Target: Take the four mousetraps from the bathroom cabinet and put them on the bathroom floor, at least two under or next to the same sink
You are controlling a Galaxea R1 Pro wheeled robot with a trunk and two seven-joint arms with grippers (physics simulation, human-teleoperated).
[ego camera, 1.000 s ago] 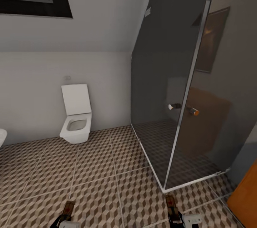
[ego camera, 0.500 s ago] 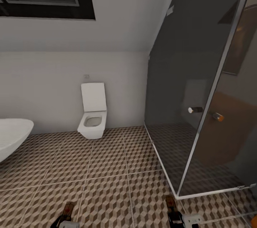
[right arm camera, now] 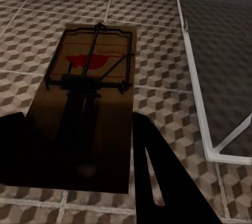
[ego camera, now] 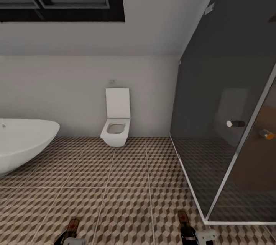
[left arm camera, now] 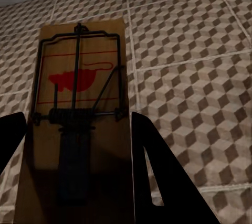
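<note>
The left gripper [left arm camera: 73, 182] is clamped on a mousetrap [left arm camera: 79, 108], board flat between the dark fingers, long axis running straight out ahead, red mouse print and wire bar at the far end. The right gripper [right arm camera: 79, 156] grips a second mousetrap [right arm camera: 89, 103] the same way. Both hang above the bathroom floor [ego camera: 126, 183], which lies open ahead to the toilet [ego camera: 116, 122]; a white tub [ego camera: 23, 141] bounds the left, the shower's glass wall [ego camera: 230, 122] and pale kerb the right
</note>
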